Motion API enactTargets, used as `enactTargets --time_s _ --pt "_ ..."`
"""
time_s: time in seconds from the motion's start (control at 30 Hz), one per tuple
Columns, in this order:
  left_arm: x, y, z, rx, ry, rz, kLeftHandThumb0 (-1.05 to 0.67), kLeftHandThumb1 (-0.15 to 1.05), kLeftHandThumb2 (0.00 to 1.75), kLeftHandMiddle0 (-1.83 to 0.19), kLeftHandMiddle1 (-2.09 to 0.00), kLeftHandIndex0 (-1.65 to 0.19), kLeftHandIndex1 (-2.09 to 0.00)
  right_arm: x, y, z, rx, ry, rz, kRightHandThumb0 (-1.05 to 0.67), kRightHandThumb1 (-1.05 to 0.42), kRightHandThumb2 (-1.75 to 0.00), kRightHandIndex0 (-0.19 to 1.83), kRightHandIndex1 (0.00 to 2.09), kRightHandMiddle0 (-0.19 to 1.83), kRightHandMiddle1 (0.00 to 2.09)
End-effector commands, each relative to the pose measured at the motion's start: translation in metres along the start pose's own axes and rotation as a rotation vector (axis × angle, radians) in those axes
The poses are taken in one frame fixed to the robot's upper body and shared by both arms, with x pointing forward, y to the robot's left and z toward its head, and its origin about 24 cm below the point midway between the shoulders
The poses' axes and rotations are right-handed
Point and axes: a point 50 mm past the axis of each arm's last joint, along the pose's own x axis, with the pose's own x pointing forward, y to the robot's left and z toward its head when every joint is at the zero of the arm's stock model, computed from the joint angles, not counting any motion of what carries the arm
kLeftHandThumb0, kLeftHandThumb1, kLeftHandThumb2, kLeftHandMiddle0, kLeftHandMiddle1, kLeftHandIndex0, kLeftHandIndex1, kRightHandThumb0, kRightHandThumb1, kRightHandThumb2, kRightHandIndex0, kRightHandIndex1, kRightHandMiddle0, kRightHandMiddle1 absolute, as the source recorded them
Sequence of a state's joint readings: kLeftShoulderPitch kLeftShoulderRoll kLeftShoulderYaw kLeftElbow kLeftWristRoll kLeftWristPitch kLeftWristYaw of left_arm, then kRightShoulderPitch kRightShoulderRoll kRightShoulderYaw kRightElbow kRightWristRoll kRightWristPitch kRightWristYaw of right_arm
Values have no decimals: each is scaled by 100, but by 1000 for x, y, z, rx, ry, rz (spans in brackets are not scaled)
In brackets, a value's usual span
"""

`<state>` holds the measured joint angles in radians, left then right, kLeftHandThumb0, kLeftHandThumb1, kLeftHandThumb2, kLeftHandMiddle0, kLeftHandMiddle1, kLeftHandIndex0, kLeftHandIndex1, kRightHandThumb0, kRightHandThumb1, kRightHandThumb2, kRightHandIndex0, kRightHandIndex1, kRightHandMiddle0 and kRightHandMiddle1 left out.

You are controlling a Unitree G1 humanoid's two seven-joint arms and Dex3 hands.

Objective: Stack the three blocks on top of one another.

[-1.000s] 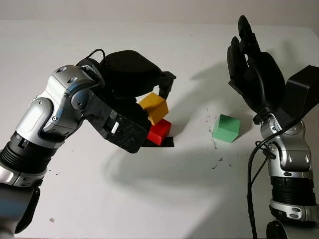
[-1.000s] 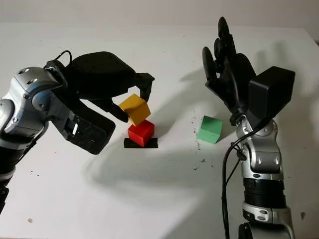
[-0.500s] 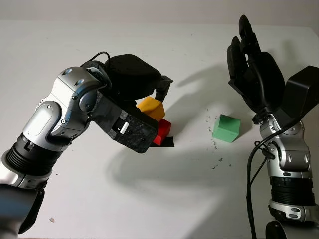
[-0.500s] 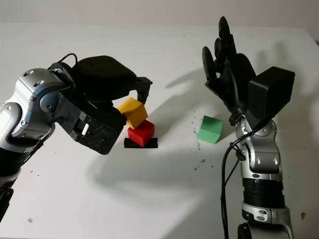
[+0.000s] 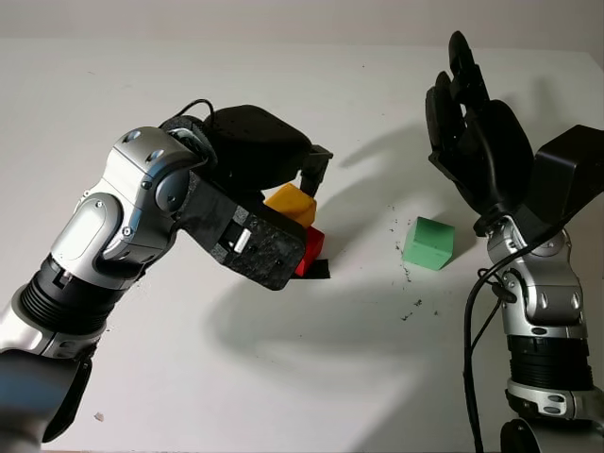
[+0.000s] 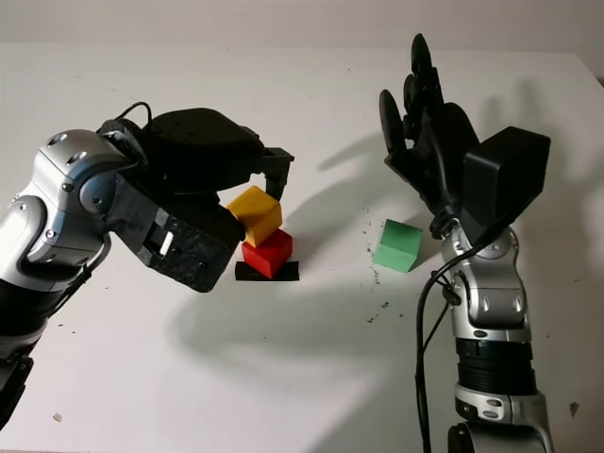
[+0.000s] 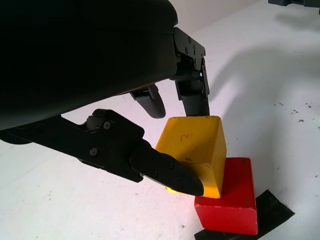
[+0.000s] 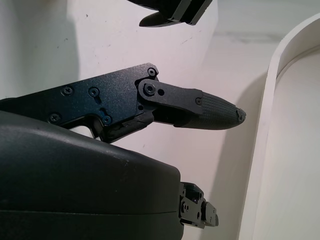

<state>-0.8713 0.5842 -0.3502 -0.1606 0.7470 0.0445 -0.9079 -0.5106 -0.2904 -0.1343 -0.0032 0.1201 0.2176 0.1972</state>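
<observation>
Yellow block (image 7: 197, 150) sits tilted on the red block (image 7: 230, 200), gripped by the left hand (image 5: 260, 156); one fingertip (image 7: 170, 172) presses its near face, another finger (image 7: 192, 92) comes down against its far top edge. Red block stands on a black patch (image 6: 267, 272) near table (image 5: 283, 377) centre. In the left wrist view the yellow block overhangs the red one on the hand's side and its lower edge meets the red top at an angle, so it is not seated flat. Green block (image 5: 428, 243) lies alone on the table at about 3 o'clock from the pair, well apart. Right hand (image 6: 420, 132) is raised above and beyond the green block, at roughly 12 o'clock from it, open, holding nothing. Judgement: step in hand is placing the second block; the third is not yet started. To do it well, level the yellow block first by rotating the wrist until its underside is parallel with the red top, and shift it toward the red block's centre so the edges line up. Then lower until the faces meet fully, and only then ease the fingers off evenly, both sides together, so neither drags the block sideways. Draw the hand straight up, not across. Risk: releasing while tilted lets the yellow block slide off or nudge the red one off its patch.
</observation>
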Motion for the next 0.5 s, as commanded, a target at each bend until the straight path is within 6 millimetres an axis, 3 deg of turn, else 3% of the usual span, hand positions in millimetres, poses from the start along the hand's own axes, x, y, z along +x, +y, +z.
enactTargets --time_s 0.0,0.47 --pt "0 5 5 14 -16 7 -37 103 6 -15 -82 -20 -141 -2 1 2 4 -11 -2 -65 -105 -62 -19 0 -19 0" --pt "-2 7 6 -41 -51 -2 -38 104 5 -14 -89 -19 -160 -4 3 2 20 -17 -12 -63 -105 -62 -19 0 -19 0"
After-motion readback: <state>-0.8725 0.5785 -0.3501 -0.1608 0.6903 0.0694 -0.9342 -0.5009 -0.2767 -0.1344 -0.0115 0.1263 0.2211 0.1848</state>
